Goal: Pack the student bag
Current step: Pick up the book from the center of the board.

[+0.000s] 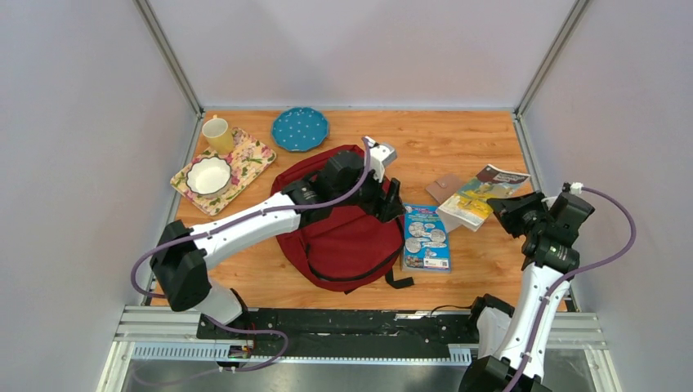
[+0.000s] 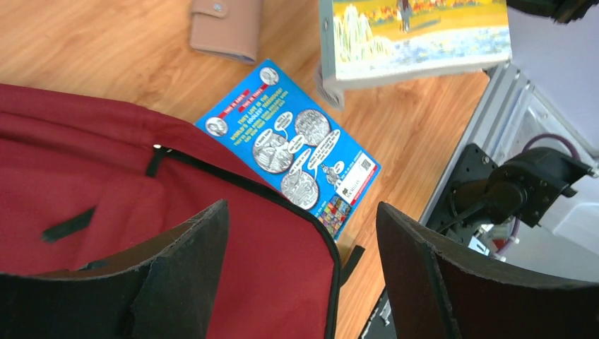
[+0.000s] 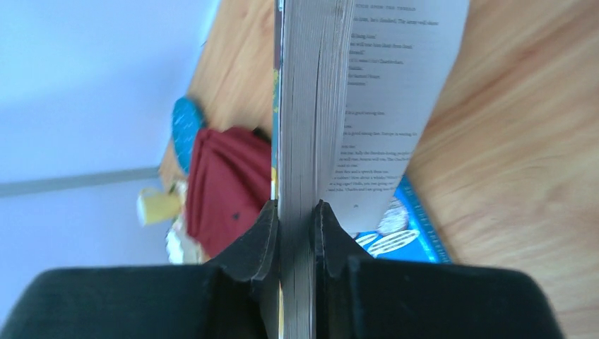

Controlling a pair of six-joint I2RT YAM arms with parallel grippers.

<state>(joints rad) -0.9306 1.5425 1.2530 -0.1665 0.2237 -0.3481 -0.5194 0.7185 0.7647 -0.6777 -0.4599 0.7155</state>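
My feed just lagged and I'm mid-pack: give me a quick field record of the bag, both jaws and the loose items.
backpack: dark red, lying flat, centre of table
left jaws: open, empty, over the backpack's right side
right jaws: shut on the paperback edge, one page hanging loose
blue booklet: on table beside backpack's right edge
tan wallet: on table, next to paperback
far left: yellow mug, bowl on floral tray, teal dotted plate

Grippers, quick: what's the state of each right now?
Left gripper: open, holding nothing, above the student bag.
Right gripper: closed on the book.
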